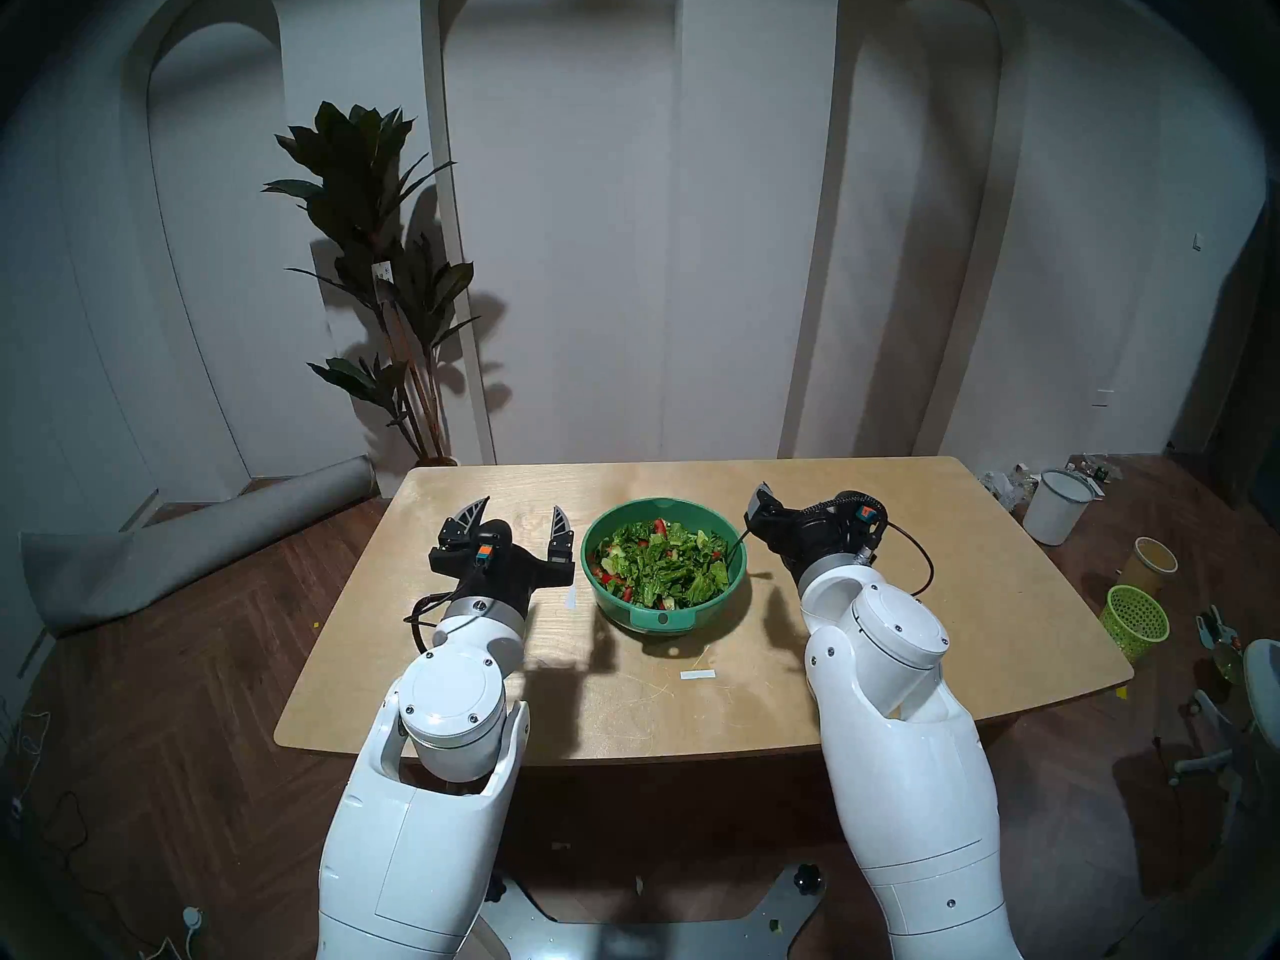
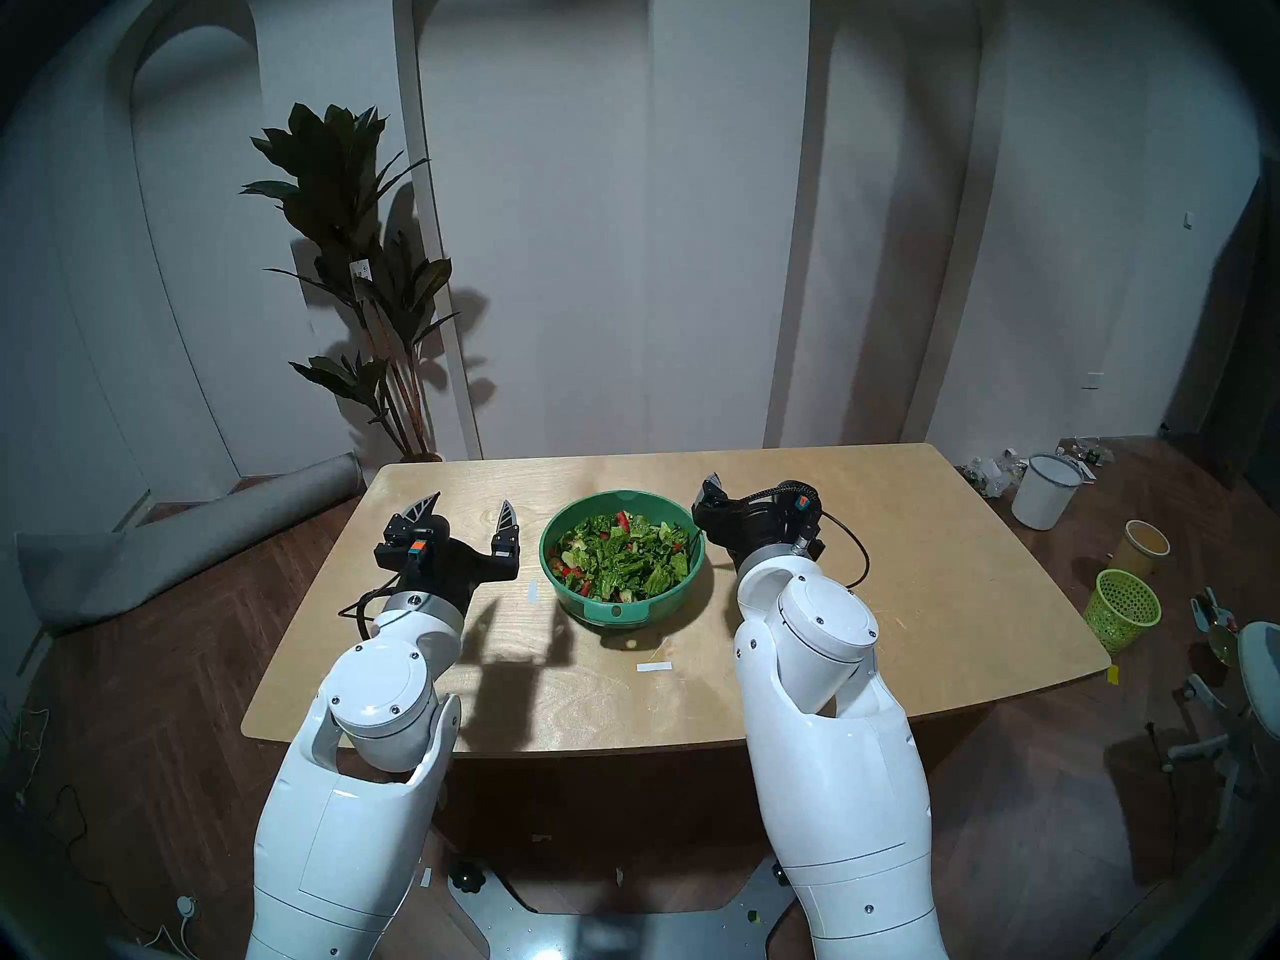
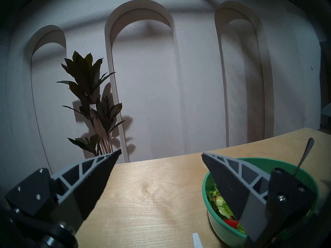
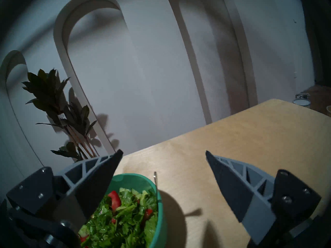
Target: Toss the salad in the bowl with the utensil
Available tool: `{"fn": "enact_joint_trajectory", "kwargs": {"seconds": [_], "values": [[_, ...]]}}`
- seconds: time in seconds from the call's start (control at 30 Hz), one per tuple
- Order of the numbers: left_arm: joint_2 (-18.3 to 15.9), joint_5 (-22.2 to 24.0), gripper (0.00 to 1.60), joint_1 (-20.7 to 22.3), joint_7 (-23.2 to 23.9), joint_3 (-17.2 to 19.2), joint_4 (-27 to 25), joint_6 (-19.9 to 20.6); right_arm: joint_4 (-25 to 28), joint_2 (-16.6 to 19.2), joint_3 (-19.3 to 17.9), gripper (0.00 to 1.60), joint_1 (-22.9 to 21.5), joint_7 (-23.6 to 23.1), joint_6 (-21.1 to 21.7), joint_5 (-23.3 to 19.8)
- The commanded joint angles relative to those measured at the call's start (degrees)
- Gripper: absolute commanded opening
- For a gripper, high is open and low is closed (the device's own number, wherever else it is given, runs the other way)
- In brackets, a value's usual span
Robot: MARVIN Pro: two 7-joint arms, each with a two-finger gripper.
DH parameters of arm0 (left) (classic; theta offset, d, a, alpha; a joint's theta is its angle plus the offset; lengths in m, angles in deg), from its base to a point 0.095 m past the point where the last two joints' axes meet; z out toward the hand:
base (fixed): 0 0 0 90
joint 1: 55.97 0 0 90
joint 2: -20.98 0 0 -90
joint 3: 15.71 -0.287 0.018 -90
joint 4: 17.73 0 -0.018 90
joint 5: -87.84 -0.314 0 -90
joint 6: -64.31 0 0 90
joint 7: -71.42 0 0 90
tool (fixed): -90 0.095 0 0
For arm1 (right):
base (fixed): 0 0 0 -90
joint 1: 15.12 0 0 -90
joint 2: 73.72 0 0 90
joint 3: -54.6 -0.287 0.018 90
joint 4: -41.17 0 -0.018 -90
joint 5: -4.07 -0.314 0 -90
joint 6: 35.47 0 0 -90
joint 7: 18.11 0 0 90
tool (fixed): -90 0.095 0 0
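Teal bowl point(image 1: 663, 569) of salad point(image 1: 661, 564) mid-table; spoon point(image 3: 303, 158) leans on its right rim, unheld. Left gripper point(image 1: 521, 515) and right gripper point(image 4: 163, 153) flank it, jaws apart, empty. Bare tabletop point(image 1: 900, 522) beyond.

Glossy white twin arms, black wrists.
Rounded white shells with small screws; black cables loop at each wrist; the left gripper point(image 1: 521, 519) and right gripper point(image 4: 163, 153) carry grey-ribbed, dark-padded pointed fingers.

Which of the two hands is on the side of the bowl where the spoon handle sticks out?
The right hand. The spoon handle leans over the teal bowl rim on that side; the left hand is across the bowl. Both are open and empty.
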State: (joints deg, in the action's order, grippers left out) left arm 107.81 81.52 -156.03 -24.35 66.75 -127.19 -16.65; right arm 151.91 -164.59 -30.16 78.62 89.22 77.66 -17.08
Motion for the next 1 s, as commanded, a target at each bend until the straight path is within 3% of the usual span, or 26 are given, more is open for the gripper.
{"fn": "enact_joint_trajectory", "kwargs": {"seconds": [0.0,0.03,0.07,0.17,0.33,0.6,0.97], "values": [[0.2,0.2,1.6,0.1,0.0,0.1,-2.1,0.6,5.7,3.5,1.3,1.6,0.0,3.3,7.0,2.1],[0.3,0.2,1.6,0.0,-0.1,0.1,-2.1,0.6,5.5,4.5,1.6,1.6,-0.3,2.7,7.7,2.9],[0.5,0.2,1.6,-0.2,-0.3,0.0,-2.1,0.7,3.9,6.1,2.7,1.6,-0.8,1.2,6.5,6.6],[0.7,0.1,1.6,-0.5,-0.5,-0.3,-2.2,0.8,1.9,7.4,3.5,1.6,-1.7,1.1,5.5,6.1],[1.4,0.1,1.6,-0.8,-1.1,-0.8,-2.3,0.4,-3.4,8.5,4.9,1.6,-3.9,-0.1,0.4,9.3],[2.1,-0.1,1.6,-0.2,-2.7,-1.3,-1.3,-0.2,-11.9,8.4,4.8,1.6,-8.3,-5.7,-7.2,7.7],[2.7,-0.3,1.6,1.1,-4.0,-1.6,-0.1,-0.7,-20.1,8.1,5.2,1.6,-12.6,-9.6,-12.4,6.4]]}}
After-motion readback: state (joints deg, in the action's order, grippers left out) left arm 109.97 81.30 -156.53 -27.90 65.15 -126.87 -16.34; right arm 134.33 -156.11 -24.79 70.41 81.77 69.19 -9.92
